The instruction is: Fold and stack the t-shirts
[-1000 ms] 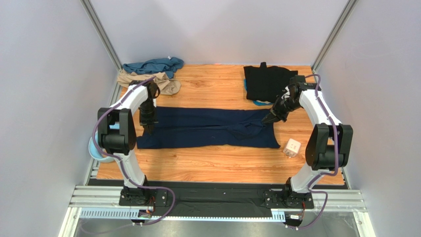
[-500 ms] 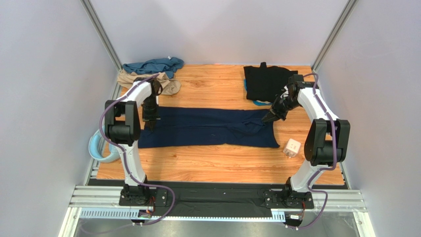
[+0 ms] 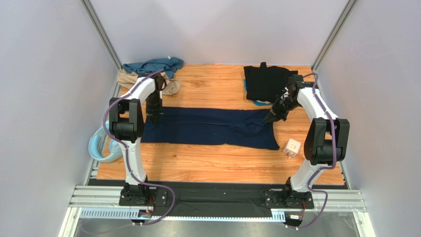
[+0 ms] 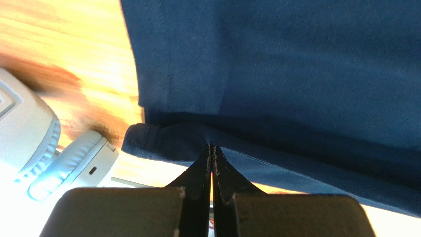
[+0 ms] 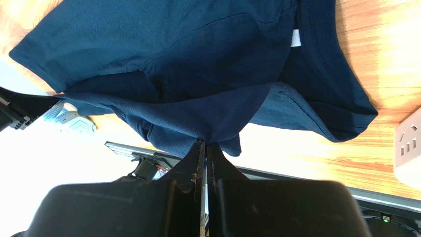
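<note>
The dark navy t-shirt (image 3: pixel 207 128) lies stretched across the middle of the wooden table (image 3: pixel 217 163). My left gripper (image 3: pixel 155 120) is shut on its left edge; in the left wrist view (image 4: pixel 211 148) the jaws pinch a fold of navy cloth (image 4: pixel 296 74). My right gripper (image 3: pixel 271 118) is shut on the shirt's right end, the cloth (image 5: pixel 197 74) hanging from the jaws (image 5: pixel 205 144). The black t-shirt (image 3: pixel 267 81) lies folded at the back right. The teal t-shirt (image 3: pixel 153 65) and the tan t-shirt (image 3: pixel 168 85) lie crumpled at the back left.
A small white cube (image 3: pixel 292 147) sits right of the navy shirt, also in the right wrist view (image 5: pixel 409 148). A pair of pale blue headphones lies at the table's left edge. Grey walls close in the left, right and back.
My left gripper has moved back and to the right with the shirt's left edge. My right gripper has barely moved.
</note>
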You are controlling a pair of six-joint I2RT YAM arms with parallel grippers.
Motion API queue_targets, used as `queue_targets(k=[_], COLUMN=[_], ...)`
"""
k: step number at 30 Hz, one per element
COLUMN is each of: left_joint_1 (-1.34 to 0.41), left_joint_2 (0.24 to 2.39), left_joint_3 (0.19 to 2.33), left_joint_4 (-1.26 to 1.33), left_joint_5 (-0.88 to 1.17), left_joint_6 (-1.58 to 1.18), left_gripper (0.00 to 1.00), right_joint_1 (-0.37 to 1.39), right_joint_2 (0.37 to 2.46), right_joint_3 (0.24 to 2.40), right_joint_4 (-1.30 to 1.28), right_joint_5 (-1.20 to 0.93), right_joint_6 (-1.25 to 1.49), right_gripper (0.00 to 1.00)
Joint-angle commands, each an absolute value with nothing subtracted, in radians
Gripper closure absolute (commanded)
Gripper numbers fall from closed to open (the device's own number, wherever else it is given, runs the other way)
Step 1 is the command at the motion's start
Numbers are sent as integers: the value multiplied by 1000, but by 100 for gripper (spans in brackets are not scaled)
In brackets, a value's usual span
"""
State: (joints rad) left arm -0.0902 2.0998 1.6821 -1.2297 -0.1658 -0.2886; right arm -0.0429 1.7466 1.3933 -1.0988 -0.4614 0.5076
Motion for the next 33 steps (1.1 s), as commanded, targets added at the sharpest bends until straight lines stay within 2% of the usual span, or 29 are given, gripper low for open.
queue_targets(k=[1,11,14,18,19,20,28,33], left_joint_1=[-94,-98,-103,-104,-104,-104,-104,-112], left_joint_2=[2138,2172,2166,2129,2109,2100,2008,1904], left_joint_3=[1720,1721,1724,1723,1723,1724,1733,1709], left_joint_4=[-1233,-1223,-1220,-1190,-1187,-1183,-1144,-1086], left_joint_5=[-195,-192,-198,-222,-245,-258,-368,-326], left_joint_6=[-270,-270,-268,-278,-279,-279,-301,-314], left_gripper=[100,99,90,86,79,79,77,77], right_joint_1=[-49,-49,-49,-49,-49,-49,-49,-26], right_joint_2=[1741,1755,1758,1763,1761,1761,1792,1730], right_joint_3=[1411,1407,1394,1394,1400,1404,1457,1477], right_joint_4=[-1085,-1074,-1071,-1075,-1074,-1072,-1063,-1061], right_joint_5=[-442,-434,-422,-365,-353,-344,-344,-385], right_joint_6=[502,503,505,512,517,528,538,493], right_gripper=[100,100,100,93,92,91,79,73])
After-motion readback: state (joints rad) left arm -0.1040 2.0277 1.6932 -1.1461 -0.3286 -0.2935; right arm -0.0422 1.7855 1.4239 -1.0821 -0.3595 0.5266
